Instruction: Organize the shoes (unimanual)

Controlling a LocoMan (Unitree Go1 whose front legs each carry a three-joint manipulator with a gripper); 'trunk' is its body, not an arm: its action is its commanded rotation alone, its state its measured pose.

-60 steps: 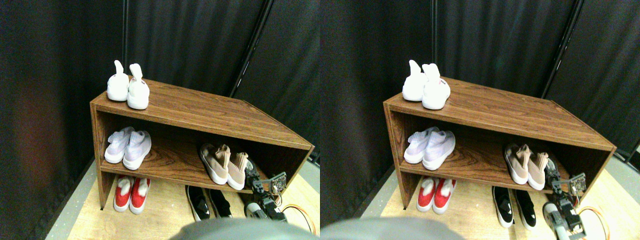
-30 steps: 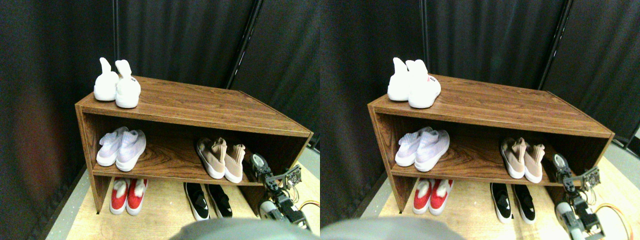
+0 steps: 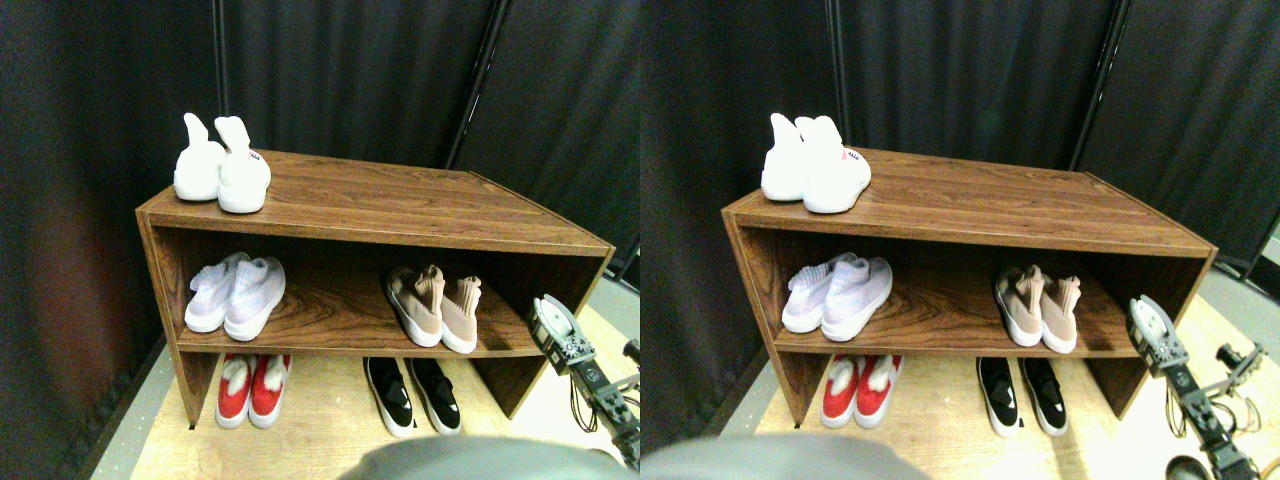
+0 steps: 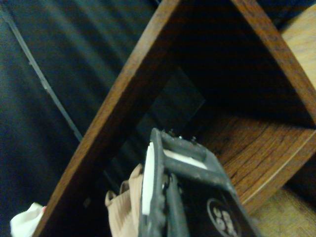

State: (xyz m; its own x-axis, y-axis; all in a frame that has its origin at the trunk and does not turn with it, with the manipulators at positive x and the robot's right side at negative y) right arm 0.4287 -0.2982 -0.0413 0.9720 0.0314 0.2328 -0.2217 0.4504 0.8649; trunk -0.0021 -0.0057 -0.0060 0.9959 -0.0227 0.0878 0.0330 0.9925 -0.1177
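While the right gripper (image 3: 553, 322) hangs outside the shelf opening, clear of the footwear, entries follow.

Tool: right gripper at the right front corner of the wooden shoe rack (image 3: 400, 205), level with the middle shelf (image 3: 330, 315), touching nothing visible.
Jaw state: cannot tell; the stereo view shows 1 pale pad face-on, the wrist view a dark jaw frame (image 4: 182, 192) with a white pad strip along its edge, gap hidden.
Load: none seen in either view.
Task item: beige-tan shoes (image 3: 432, 307), 2 side by side on the right part of the middle shelf, ribbed collars up, near the gripper but apart from it. Wrist view catches a ribbed beige collar (image 4: 126, 205) past the jaw.
Neighbours: lilac-white pair (image 3: 235, 295) on the same shelf, far left; white high-collared pair (image 3: 222, 165) on the rack top; red pair (image 3: 243, 388) and black pair (image 3: 412, 392) on the floor under the rack.
Task status (judgement): pair looks aligned; little or nothing left to do.
Risk 1: re-entering the opening could knock the nearer shoe askew, since it sits closest to the gripper.
Risk 2: arm may clip the rack's right side panel, being just beside it.
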